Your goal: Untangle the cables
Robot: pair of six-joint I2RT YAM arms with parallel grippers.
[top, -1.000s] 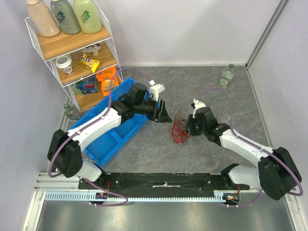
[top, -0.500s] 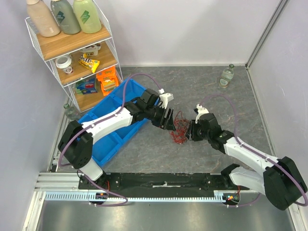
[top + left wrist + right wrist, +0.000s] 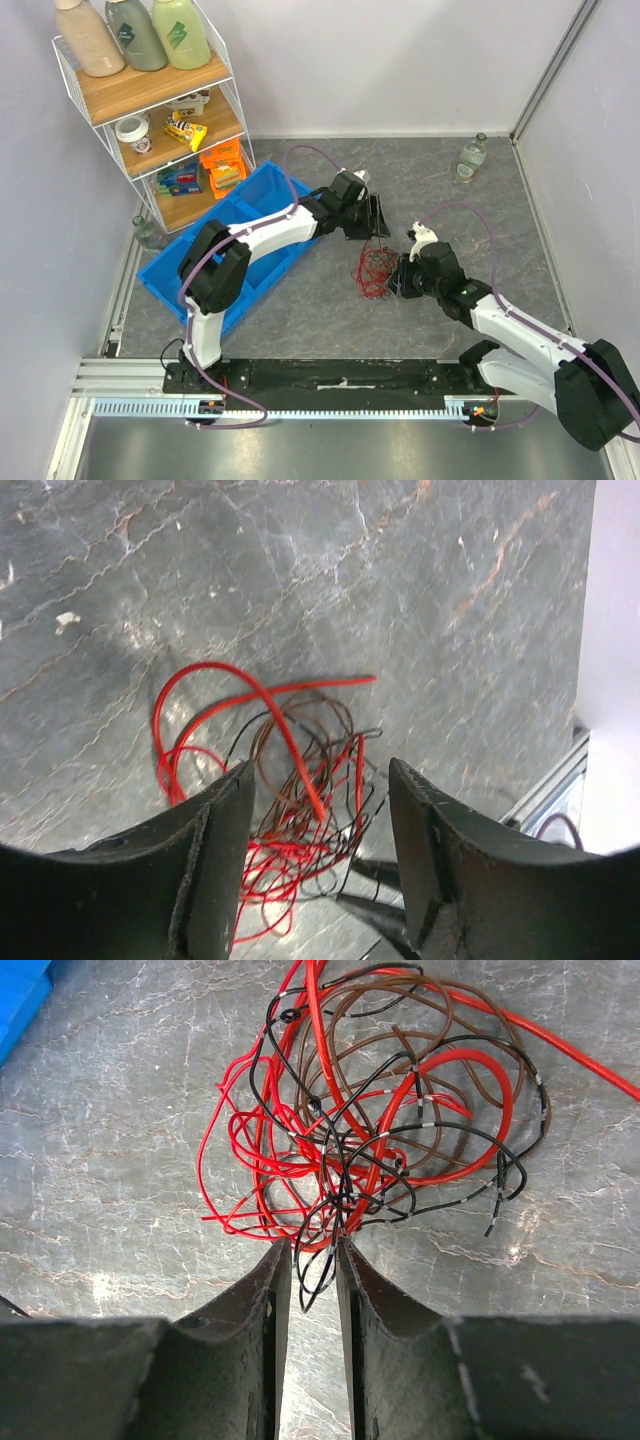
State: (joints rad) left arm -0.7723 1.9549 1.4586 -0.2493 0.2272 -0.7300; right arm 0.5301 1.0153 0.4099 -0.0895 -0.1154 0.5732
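- The left claw (image 3: 318, 780) is held wide open, its two fingers (image 3: 222, 825) spread to either side of the cables (image 3: 290, 750) in the wrist view; nothing is gripped by it.
- From above, the left claw (image 3: 378, 218) is seen just beyond the far edge of the cables (image 3: 375, 270), pointed towards them. Whether the strands are touched by it cannot be told.
- The right claw (image 3: 312, 1250) is drawn to a narrow slit, and red and black strands lie loose at its tips, with a black loop trailing back through the slit.
- From above, the right claw (image 3: 398, 275) is seen low against the right side of the bundle.
- The cables (image 3: 370, 1120) are gathered in one loose tangle of red, brown and black strands on the table (image 3: 300, 310), near its middle and between the two claws.
- One long red strand is thrown out of the tangle in an arc across the stone-patterned table (image 3: 420, 570), and the black strands are marked with pale bands.
- A blue bin (image 3: 200, 275) is placed at the left, well apart from the tangle, and the left arm is stretched across it.
- A wire shelf (image 3: 150, 100) with bottles and packets is set in the far left corner.
- A glass bottle (image 3: 472, 155) is stood by the far right wall.
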